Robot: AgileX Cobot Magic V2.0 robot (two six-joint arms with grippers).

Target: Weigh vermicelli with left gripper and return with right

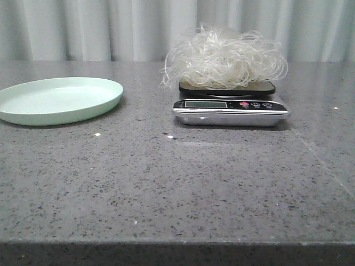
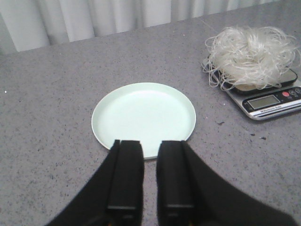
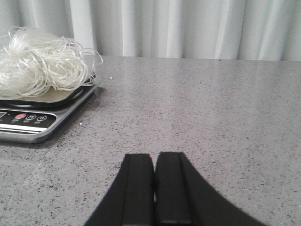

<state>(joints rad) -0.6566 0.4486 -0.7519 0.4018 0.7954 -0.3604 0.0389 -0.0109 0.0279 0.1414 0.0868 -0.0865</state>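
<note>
The vermicelli (image 1: 224,55), a fluffy tangle of thin white strands, lies on the digital scale (image 1: 230,108) at the table's middle right. It also shows in the left wrist view (image 2: 251,56) and the right wrist view (image 3: 40,61). The pale green plate (image 1: 58,100) stands at the left and holds nothing. My left gripper (image 2: 149,146) hovers at the plate's near rim (image 2: 143,120), slightly open with a narrow gap and empty. My right gripper (image 3: 154,157) is shut and empty over bare table to the right of the scale (image 3: 28,120). Neither gripper shows in the front view.
A grey speckled stone tabletop (image 1: 177,183) runs to a front edge close to the camera. White curtains (image 1: 83,27) hang behind the table. A few small white crumbs (image 1: 97,134) lie in front of the plate.
</note>
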